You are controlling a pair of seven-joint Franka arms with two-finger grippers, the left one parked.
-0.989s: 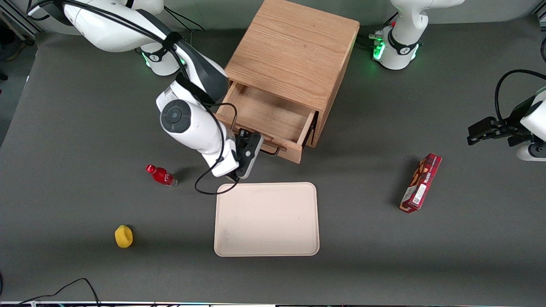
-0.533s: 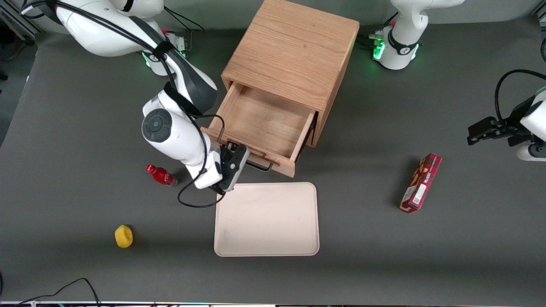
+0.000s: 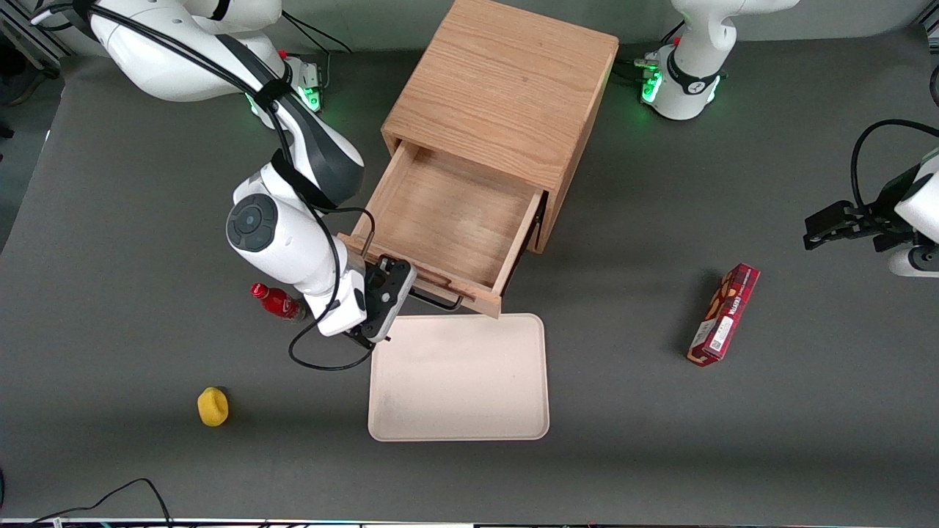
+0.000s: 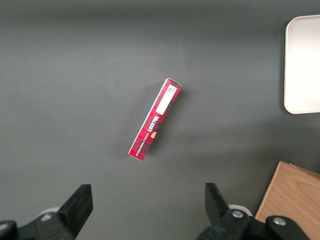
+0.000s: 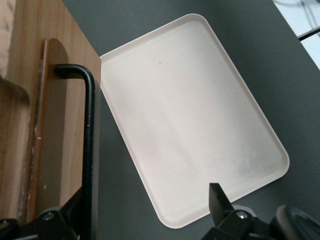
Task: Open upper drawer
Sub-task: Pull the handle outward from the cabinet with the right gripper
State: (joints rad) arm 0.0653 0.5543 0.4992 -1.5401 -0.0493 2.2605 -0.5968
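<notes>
Pincer fingertips and near end of black handle cut off by frame edge.

I find the right arm reaching down from its base at the working arm's end of the table, elbow bent, forearm sloping toward the front camera. The wrist is turned so the gripper points downward, well above the table. A black cable loops from the wrist. In the right wrist view I see the gripper with its 2 fingers spread well apart. The handle passes between them, just beside 1 finger and well apart from the other. I cannot tell whether that nearer finger touches it.
</notes>
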